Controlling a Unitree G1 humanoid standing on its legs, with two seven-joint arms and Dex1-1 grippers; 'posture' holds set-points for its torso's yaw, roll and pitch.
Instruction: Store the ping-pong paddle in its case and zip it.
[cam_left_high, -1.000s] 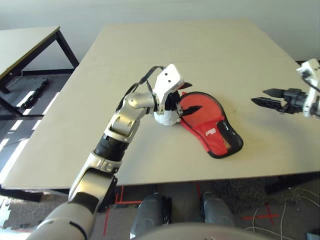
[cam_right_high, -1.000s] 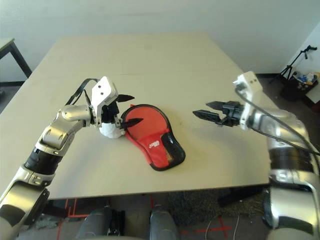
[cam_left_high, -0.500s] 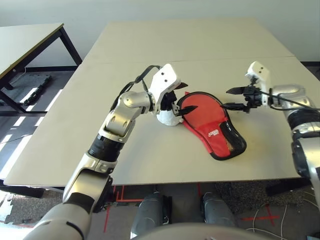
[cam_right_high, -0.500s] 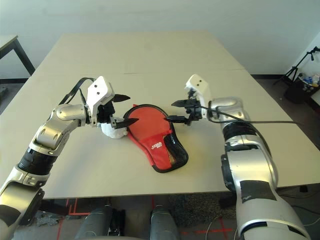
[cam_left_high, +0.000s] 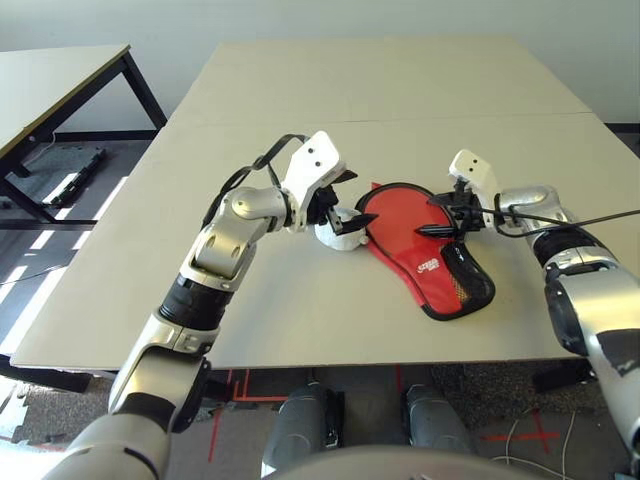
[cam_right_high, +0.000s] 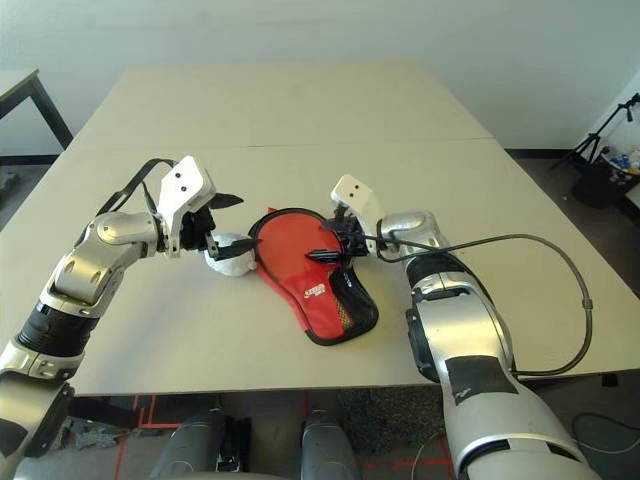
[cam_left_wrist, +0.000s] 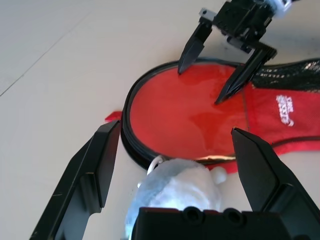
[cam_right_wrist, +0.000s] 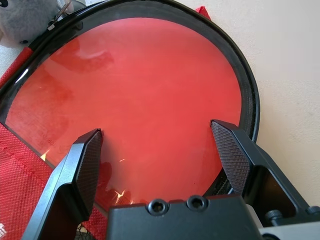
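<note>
There are two tables: one large pale one (cam_left_high: 300, 90) under the work, and a second table (cam_left_high: 60, 75) at the far left. On the large one lie one red paddle case (cam_left_high: 425, 275) and one fluffy ball charm (cam_left_high: 340, 236). The case carries one white logo (cam_right_high: 315, 291), one black mesh pocket (cam_right_high: 352, 300) and one round red panel (cam_right_wrist: 145, 90). Two silver arms reach in, with two grippers, left (cam_left_wrist: 176, 126) and right (cam_right_wrist: 156, 125), four fingers altogether. At the far right stand one tripod (cam_right_high: 597, 138) and one dark bin (cam_right_high: 604, 185).
</note>
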